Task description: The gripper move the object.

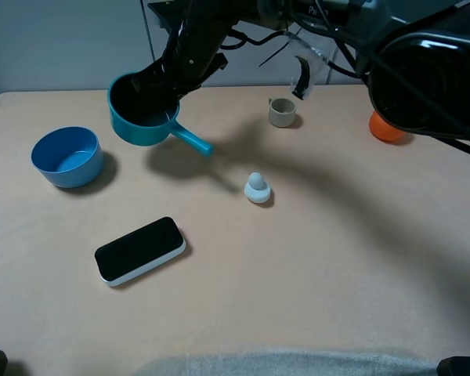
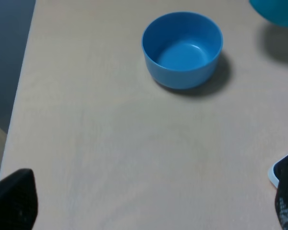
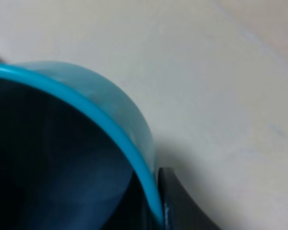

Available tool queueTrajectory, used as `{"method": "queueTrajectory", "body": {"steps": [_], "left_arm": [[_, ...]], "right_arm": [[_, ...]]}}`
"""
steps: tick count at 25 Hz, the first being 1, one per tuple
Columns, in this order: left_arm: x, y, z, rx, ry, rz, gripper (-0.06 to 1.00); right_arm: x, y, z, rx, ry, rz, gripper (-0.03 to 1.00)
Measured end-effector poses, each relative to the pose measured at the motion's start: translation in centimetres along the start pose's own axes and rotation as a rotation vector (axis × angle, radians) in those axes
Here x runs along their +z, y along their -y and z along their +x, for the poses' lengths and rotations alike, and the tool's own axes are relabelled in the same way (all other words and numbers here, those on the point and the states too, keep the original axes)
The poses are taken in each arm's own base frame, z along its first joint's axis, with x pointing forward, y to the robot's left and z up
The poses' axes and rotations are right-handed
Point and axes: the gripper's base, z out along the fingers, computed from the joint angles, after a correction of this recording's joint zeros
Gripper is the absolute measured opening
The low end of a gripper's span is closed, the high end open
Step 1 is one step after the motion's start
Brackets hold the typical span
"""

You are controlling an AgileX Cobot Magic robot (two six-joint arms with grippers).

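The object, a teal saucepan [image 1: 143, 125] with a dark inside, hangs a little above the table at the back left, its shadow offset to the right. Its straight handle [image 1: 193, 142] points to the front right. My right gripper [image 1: 169, 84] reaches across from the right and is shut on the pan's far rim. The right wrist view shows the teal rim [image 3: 110, 124] pinched against a black finger [image 3: 182, 208]. A slice of the pan [image 2: 277, 12] shows in the left wrist view. My left gripper [image 2: 149, 211] stands open over bare table, with only its two dark fingertips showing.
A lighter blue bowl [image 1: 66, 157] [image 2: 182, 50] sits left of the pan. A black slab with a white edge [image 1: 139, 250] [image 2: 284, 175] lies at front left. A grey cup [image 1: 282, 112], a small white figure [image 1: 257, 188] and an orange thing [image 1: 386, 128] stand further right.
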Motion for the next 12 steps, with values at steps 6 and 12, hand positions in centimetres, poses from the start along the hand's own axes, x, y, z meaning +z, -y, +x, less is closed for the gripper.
{"method": "queueTrajectory", "body": {"steps": [6, 12], "left_arm": [[0.0, 0.0, 0.0, 0.000, 0.000, 0.000, 0.99], [0.0, 0.0, 0.0, 0.000, 0.000, 0.000, 0.99]], "right_arm": [[1.8, 0.2, 0.2, 0.027, 0.052, -0.009, -0.03], [3.0, 0.5, 0.3, 0.044, 0.087, -0.010, -0.03]]}}
